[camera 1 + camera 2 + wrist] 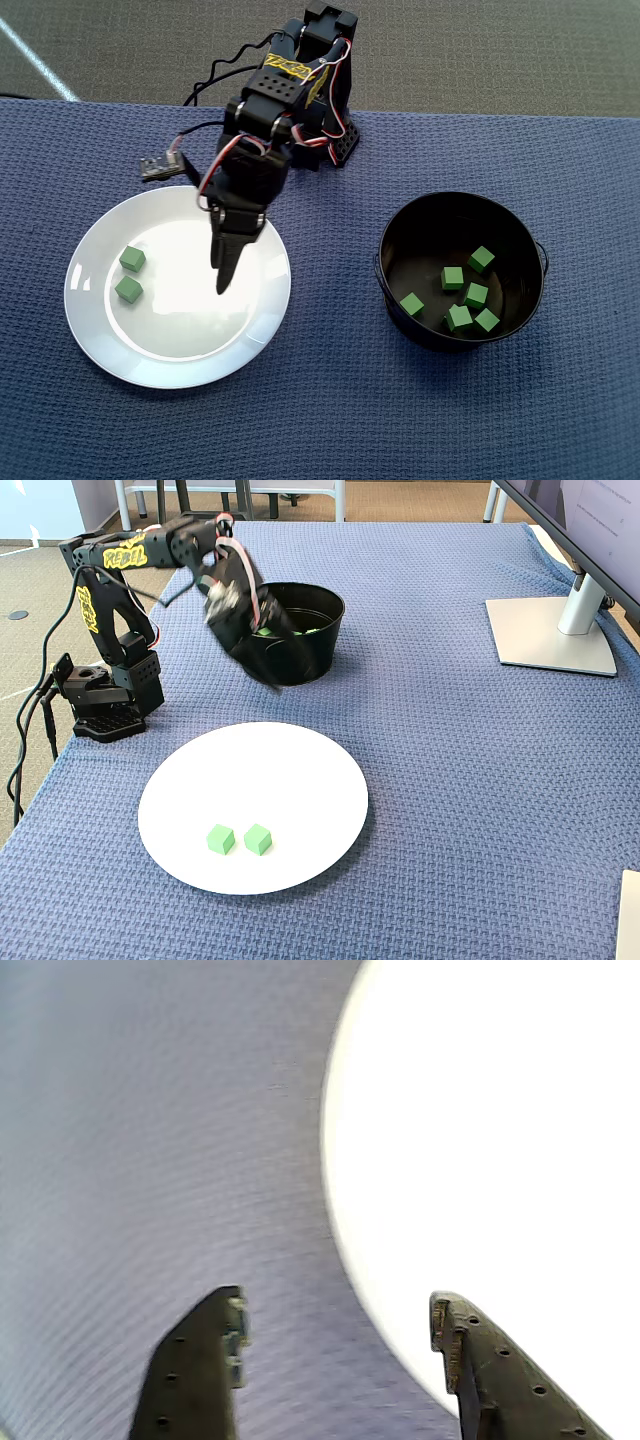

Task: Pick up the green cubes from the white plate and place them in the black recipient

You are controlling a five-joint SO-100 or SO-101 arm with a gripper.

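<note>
two green cubes (239, 839) side by side at 7 o'clock on white plate (300, 770) | jaws (335, 1325) parted, empty, above plate | six cubes (462, 295) inside black recipient (400, 232) | blue desk (480, 810)

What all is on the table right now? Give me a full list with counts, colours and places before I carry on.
green cubes on plate: 2, green, side by side near the plate's left edge in the overhead view
green cubes in pot: 6, green, on the pot's floor, e.g.
white plate: 1, white, left on the mat in the overhead view
black pot: 1, black, right of the plate
blue mat: 1, blue woven, covers the table
monitor stand: 1, silver, far right in the fixed view
small circuit board: 1, dark, above the plate
arm base: 1, black, mat's edge
gripper: 1, black, open and empty, above the plate
</note>
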